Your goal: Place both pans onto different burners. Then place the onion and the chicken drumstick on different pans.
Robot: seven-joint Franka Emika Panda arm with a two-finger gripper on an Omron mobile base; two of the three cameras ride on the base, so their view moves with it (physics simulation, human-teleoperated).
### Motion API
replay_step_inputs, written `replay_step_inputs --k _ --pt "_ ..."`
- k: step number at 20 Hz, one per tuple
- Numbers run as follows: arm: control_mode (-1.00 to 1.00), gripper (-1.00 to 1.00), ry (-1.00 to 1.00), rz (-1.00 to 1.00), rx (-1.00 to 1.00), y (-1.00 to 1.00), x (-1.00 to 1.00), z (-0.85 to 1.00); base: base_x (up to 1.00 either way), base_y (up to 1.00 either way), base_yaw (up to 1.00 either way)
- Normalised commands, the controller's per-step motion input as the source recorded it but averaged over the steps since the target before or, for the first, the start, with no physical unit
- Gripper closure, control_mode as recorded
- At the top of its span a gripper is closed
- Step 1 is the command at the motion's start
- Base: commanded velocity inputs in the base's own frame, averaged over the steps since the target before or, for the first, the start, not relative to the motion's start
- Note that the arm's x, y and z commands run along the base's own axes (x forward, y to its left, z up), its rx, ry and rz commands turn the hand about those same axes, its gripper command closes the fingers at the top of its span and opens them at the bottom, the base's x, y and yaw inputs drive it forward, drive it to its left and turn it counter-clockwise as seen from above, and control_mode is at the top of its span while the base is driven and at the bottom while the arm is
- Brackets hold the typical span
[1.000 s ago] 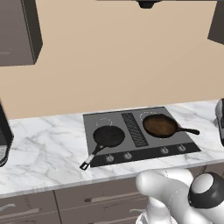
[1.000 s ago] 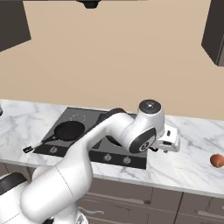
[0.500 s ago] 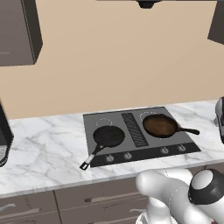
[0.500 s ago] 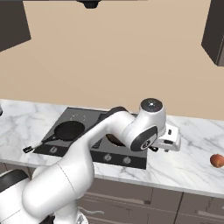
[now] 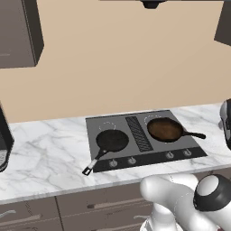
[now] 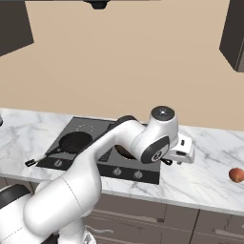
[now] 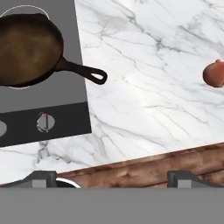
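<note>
Gripper [image 7: 112,177] hangs with its fingers spread wide and nothing between them, over the near edge of the marble counter [image 7: 144,100].
Both round pans sit on burner rings: the black pan [image 5: 111,140] left, the brown pan [image 7: 27,49] right, thin handle pointing right. The round reddish onion [image 7: 214,73] lies far right on the smooth stone; the white arm bends at its elbow.

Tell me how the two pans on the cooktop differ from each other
The black pan is black inside; the brown pan has a brown interior. The black pan sits on the burner left of the ribbed vent, the brown pan on one to its right. The black pan's handle points toward the front left and reaches past the cooktop edge; the brown pan's handle points right. Both are round, long-handled, upright and empty.
</note>
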Motion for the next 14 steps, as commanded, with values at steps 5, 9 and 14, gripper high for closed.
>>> replay_step_inputs --k 5,9,14 --pt "1.0 -1.0 0.01 0.0 0.0 0.03 0.01 -0.01 0.0 -0.03 0.0" --pt "1.0 -1.0 0.0 0.0 0.0 0.0 0.0 0.0 -0.21 -0.41 0.0" --pt "1.0 -1.0 0.0 0.0 0.0 0.0 0.0 0.0 -0.28 -0.78 0.0"
